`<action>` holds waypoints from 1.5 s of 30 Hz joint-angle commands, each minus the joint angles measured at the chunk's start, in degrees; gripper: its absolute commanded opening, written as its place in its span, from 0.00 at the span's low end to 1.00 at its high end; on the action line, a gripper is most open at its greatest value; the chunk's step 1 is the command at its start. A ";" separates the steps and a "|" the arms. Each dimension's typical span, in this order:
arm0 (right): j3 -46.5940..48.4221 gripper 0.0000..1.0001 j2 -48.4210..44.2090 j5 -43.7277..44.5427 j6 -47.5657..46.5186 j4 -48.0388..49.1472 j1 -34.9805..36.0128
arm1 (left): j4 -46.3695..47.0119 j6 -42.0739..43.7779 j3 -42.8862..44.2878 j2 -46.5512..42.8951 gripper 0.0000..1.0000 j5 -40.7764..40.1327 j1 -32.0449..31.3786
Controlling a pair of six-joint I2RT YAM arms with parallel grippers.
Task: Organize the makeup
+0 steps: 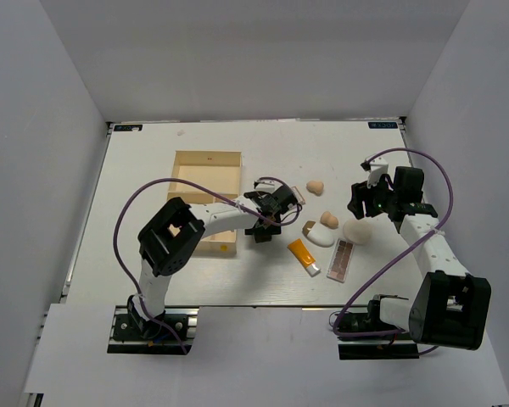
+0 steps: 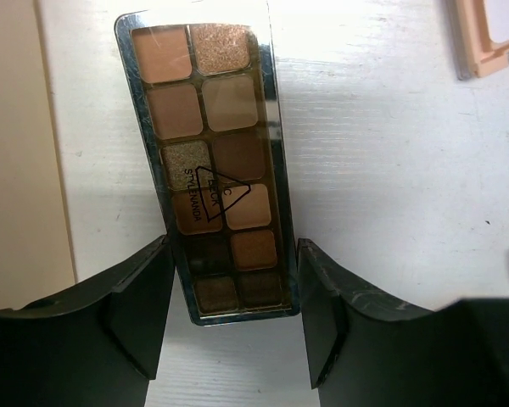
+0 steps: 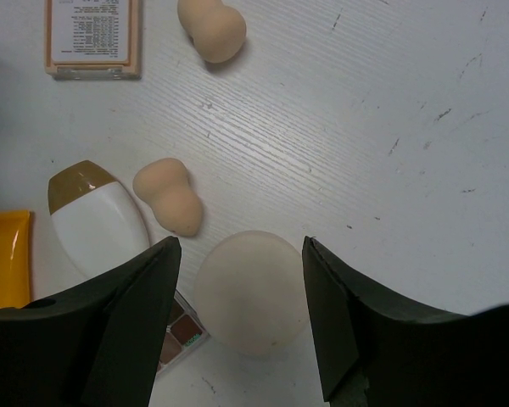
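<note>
A long brown-shade eyeshadow palette [image 2: 214, 170] lies flat on the table beside the wooden box. My left gripper [image 2: 235, 280] [image 1: 267, 214] is shut on its near end, a finger against each long edge. My right gripper [image 3: 240, 280] [image 1: 365, 203] hovers open over the round cream puff [image 3: 250, 292], which sits well below the fingers untouched. Around it lie two tan sponges [image 3: 170, 195] [image 3: 210, 30], the white oval piece [image 3: 97, 220], the orange tube [image 1: 302, 256], a second palette [image 1: 342, 259] and the square compact [image 3: 93, 36].
The pale wooden divided box [image 1: 205, 199] stands left of the left gripper, its wall along the left edge of the left wrist view [image 2: 17, 170]. Purple cables loop over both arms. Grey walls enclose the white table [image 1: 153, 153].
</note>
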 commanded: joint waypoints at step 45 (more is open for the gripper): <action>-0.83 0.65 -0.90 -2.44 0.71 2.04 -0.43 | -7.39 10.97 22.35 0.04 0.25 0.68 31.24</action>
